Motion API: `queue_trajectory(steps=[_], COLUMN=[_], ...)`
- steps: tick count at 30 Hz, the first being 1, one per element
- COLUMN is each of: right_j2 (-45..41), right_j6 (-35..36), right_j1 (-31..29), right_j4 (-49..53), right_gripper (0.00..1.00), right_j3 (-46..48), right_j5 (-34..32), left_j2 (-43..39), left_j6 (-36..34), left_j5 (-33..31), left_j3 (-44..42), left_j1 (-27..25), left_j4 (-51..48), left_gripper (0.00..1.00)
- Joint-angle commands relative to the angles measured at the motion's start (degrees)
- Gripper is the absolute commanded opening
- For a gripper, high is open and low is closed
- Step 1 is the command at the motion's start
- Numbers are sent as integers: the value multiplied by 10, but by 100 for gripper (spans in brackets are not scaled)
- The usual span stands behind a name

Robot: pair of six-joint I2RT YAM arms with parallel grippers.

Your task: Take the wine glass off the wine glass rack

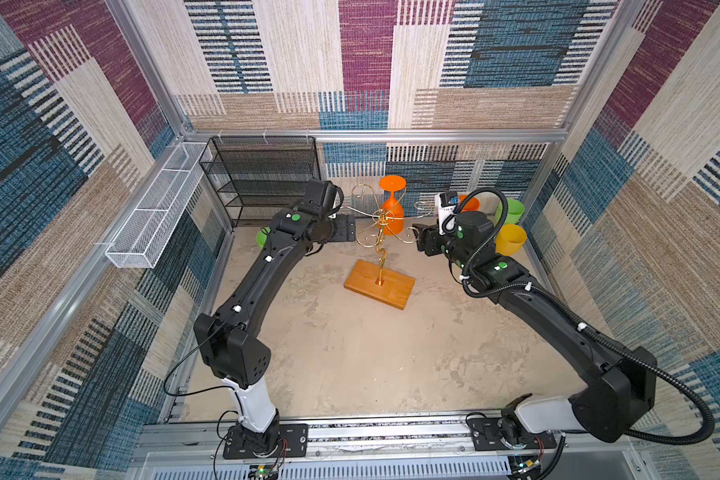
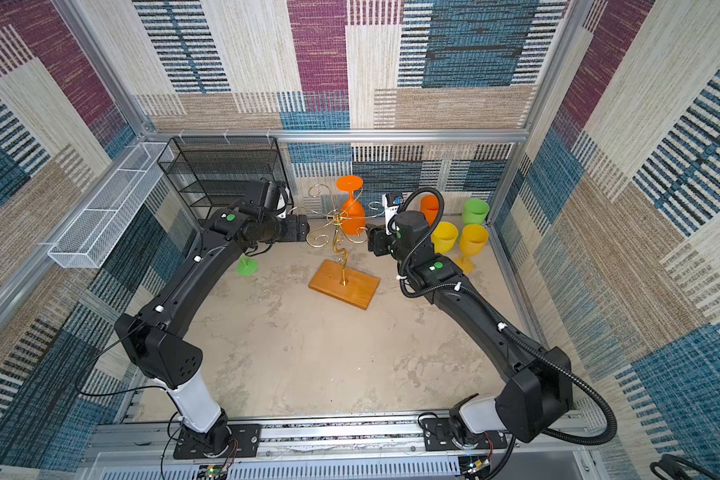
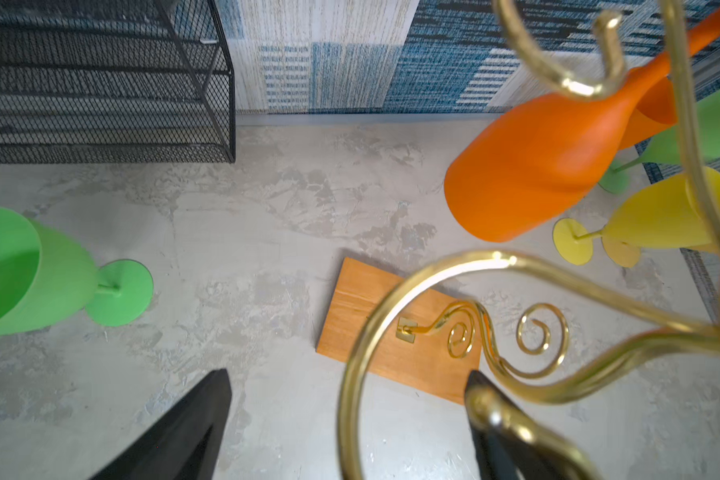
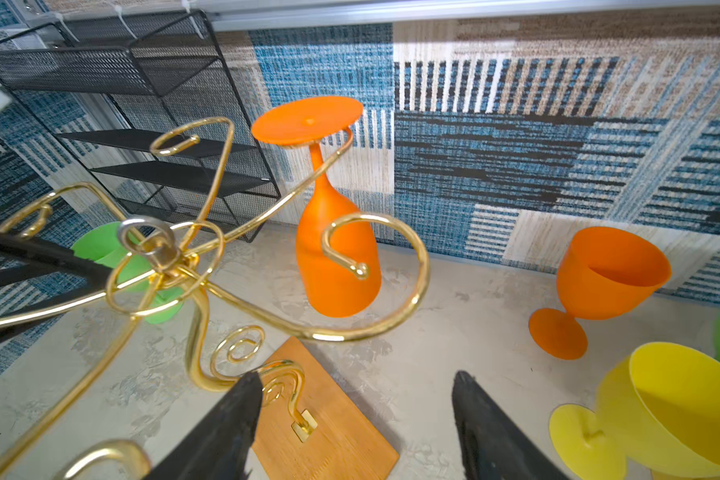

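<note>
Right wrist: I had right gripper jaws spread wide, empty, near wine glass rack; orange wine glass hung inverted on it; left gripper also wide, empty.

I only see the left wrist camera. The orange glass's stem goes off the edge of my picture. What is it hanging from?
Observer: The orange wine glass hangs upside down. Its round foot rests on top of a gold curl of the wine glass rack.
Child: Where's the other hand?
Observer: The right hand is on the far side of the rack from yours, open and holding nothing.
Child: Are more glasses hanging up there?
Observer: No. In both top views the other curls are bare.
</note>
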State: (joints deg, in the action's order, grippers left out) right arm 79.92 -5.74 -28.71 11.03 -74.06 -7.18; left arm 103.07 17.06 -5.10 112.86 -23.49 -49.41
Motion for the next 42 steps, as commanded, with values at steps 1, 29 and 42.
queue_trajectory(steps=[1,29,42], right_j2=[-1,-50,16], right_j6=[1,-4,-87], right_j1=[-21,-131,-12], right_j4=[-2,-16,23], right_gripper=[74,83,78], right_j3=[-10,-29,-137], right_j5=[-25,-163,11], left_j2=[14,86,13], left_j6=[-31,-42,-64], left_j5=[-27,18,35], left_j3=[26,145,43], left_j1=[2,37,39], left_j4=[-16,-53,-6], left_gripper=[91,95,99])
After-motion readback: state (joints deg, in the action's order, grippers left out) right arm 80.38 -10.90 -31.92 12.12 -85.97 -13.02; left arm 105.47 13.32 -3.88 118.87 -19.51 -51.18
